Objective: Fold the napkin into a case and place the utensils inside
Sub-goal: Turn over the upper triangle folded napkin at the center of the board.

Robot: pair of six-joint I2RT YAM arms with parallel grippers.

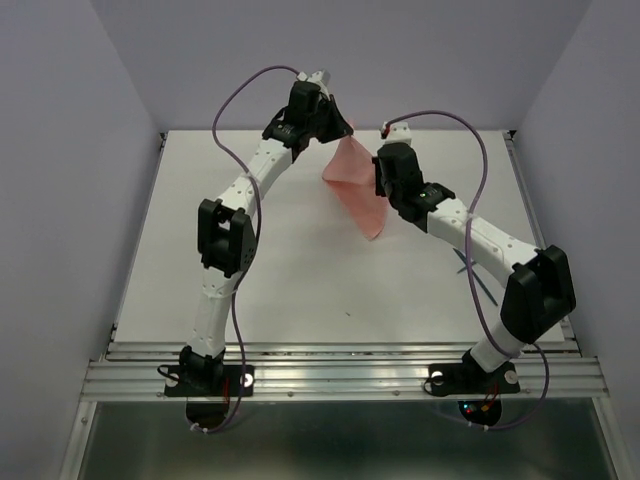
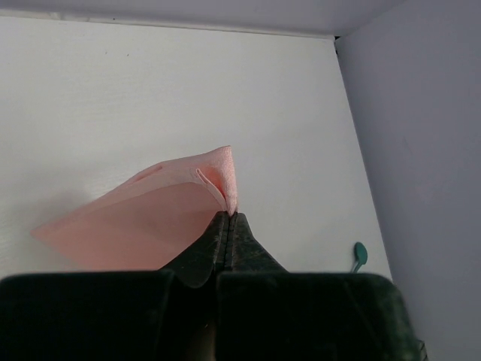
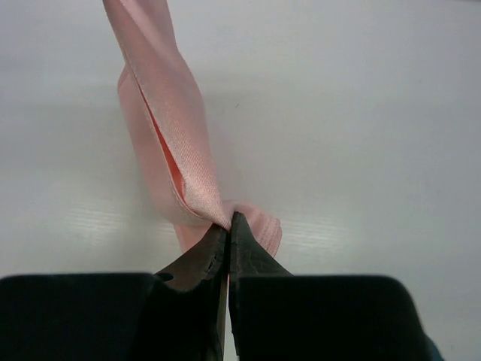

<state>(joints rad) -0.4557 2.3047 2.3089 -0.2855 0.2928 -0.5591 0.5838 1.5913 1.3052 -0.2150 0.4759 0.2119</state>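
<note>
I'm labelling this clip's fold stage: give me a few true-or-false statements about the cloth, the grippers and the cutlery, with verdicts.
1. The left gripper is shut on the thin salmon-pink cloth napkin. True.
2. The right gripper is open and empty. False: it is shut on the napkin too.
3. The napkin lies spread flat on the white table. False: it hangs lifted between the two grippers.
4. A small dark-teal plastic utensil with a round end lies on the table, apart from the napkin. True.
</note>
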